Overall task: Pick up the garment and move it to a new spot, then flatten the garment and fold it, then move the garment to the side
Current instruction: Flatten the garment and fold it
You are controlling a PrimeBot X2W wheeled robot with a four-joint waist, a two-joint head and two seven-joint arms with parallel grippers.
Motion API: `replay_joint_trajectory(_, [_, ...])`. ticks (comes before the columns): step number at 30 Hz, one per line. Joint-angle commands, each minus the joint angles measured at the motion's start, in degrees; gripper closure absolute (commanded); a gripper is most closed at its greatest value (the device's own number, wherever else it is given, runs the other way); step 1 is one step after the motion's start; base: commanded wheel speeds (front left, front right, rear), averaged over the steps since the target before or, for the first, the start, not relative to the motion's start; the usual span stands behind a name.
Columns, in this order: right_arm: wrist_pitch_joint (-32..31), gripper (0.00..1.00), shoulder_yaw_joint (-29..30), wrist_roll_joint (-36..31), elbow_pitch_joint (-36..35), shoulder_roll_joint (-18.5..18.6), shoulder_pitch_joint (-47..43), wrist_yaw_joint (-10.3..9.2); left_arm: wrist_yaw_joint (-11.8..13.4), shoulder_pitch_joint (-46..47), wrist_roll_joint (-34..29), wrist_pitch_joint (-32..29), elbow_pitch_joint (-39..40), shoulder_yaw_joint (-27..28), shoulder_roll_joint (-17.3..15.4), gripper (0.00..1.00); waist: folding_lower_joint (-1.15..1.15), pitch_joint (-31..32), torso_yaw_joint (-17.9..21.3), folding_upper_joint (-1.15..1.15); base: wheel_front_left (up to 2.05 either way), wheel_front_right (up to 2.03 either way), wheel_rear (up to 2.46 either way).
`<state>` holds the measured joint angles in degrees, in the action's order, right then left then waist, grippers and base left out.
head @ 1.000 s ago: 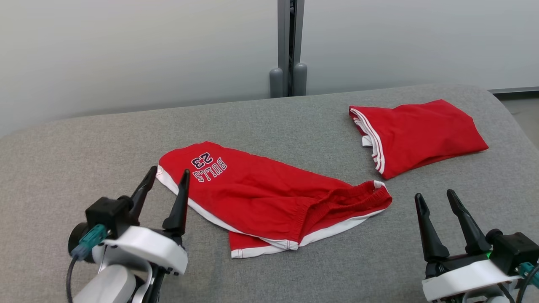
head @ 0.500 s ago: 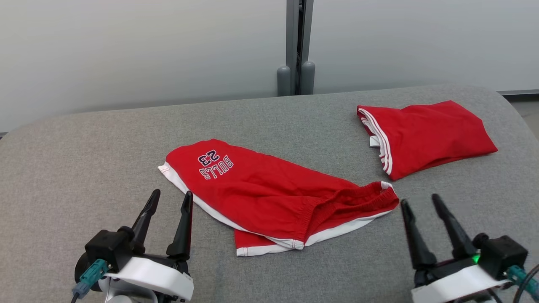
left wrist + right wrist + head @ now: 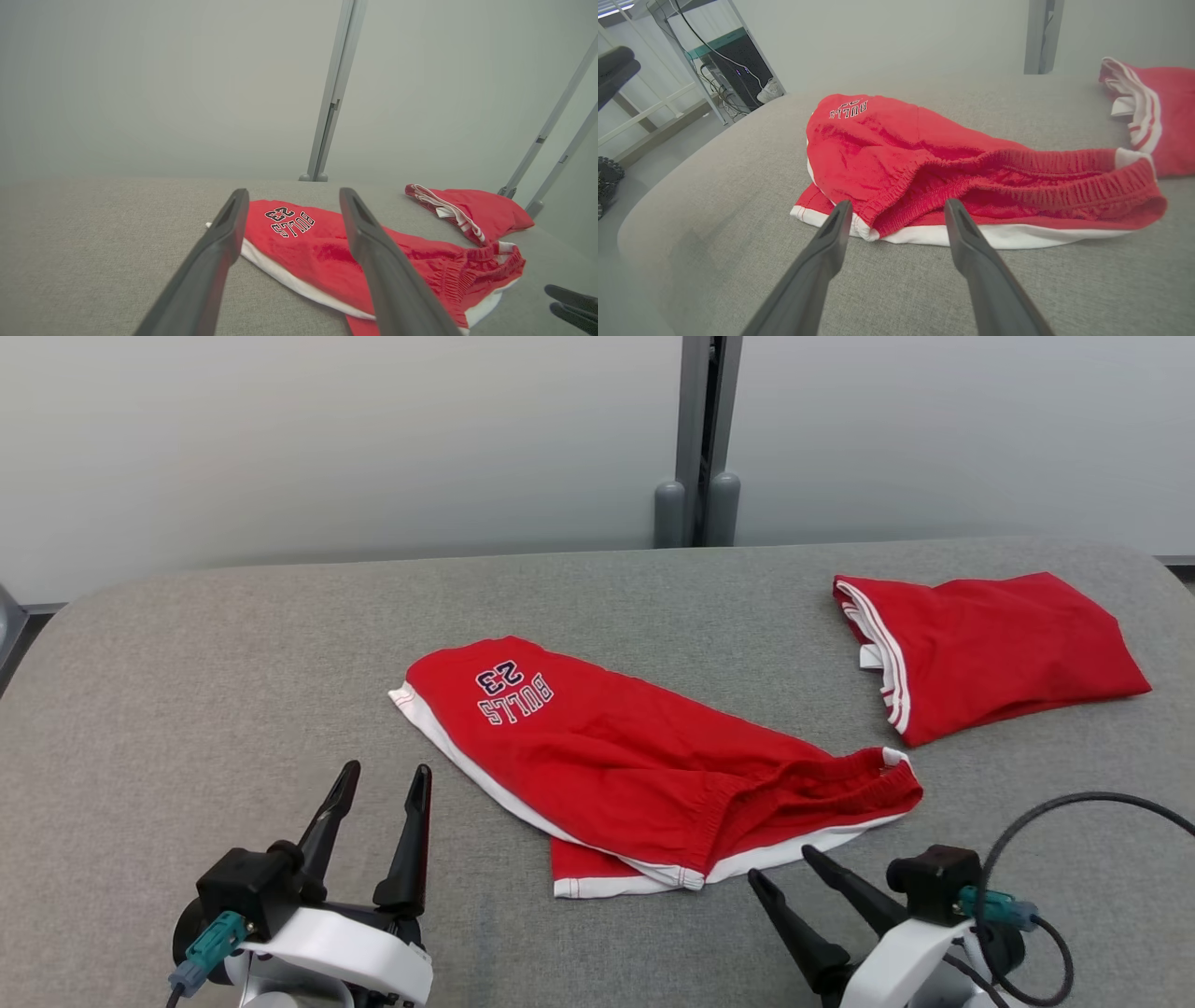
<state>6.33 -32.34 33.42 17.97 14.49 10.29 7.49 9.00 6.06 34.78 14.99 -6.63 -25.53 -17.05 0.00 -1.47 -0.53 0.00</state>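
The garment, red shorts (image 3: 644, 775) with white trim and "BULLS 23" lettering, lies loosely spread in the middle of the grey padded table (image 3: 187, 709). The elastic waistband is at its right end. My left gripper (image 3: 386, 773) stands open at the lower left, a little short of the lettered leg hem. In the left wrist view the shorts (image 3: 303, 242) lie beyond that gripper (image 3: 293, 192). My right gripper (image 3: 782, 864) is open, low at the front right, pointing up and left at the near white hem. In the right wrist view its tips (image 3: 899, 203) reach the waistband fold of the shorts (image 3: 887, 149), with nothing held.
A second red garment (image 3: 999, 653) with white stripes lies folded at the table's back right, close to the waistband. A grey post (image 3: 705, 439) stands behind the table against the pale wall. Left of the table, the floor and a rack with cables (image 3: 733, 65) are visible.
The head camera has shifted, sliding the scene rightward. My left gripper drew back from the leg hem. My right gripper dropped low and turned to point left at the shorts' near hem.
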Motion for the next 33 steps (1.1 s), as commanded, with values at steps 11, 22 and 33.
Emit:
replay_joint_trajectory(11, [-4.1,0.0,-8.1,7.6,10.1,0.1,7.4,0.02,-2.2,1.7,-0.7,0.2,-2.3,0.7,1.2,0.0,0.0,-2.3,-7.2,0.0,0.0,0.0,0.0])
replay_joint_trajectory(22, [-2.8,0.0,-11.5,11.6,15.6,-0.5,10.7,0.02,-3.5,1.6,-1.7,0.2,-3.9,2.3,2.5,0.0,0.0,-3.4,-10.4,0.0,0.0,0.0,0.0])
replay_joint_trajectory(33, [-0.9,1.0,-14.5,14.0,17.4,-0.3,12.3,0.02,-4.4,1.4,-2.3,0.2,-5.2,3.3,3.0,0.0,0.0,-2.7,-9.7,0.0,0.0,0.0,0.0])
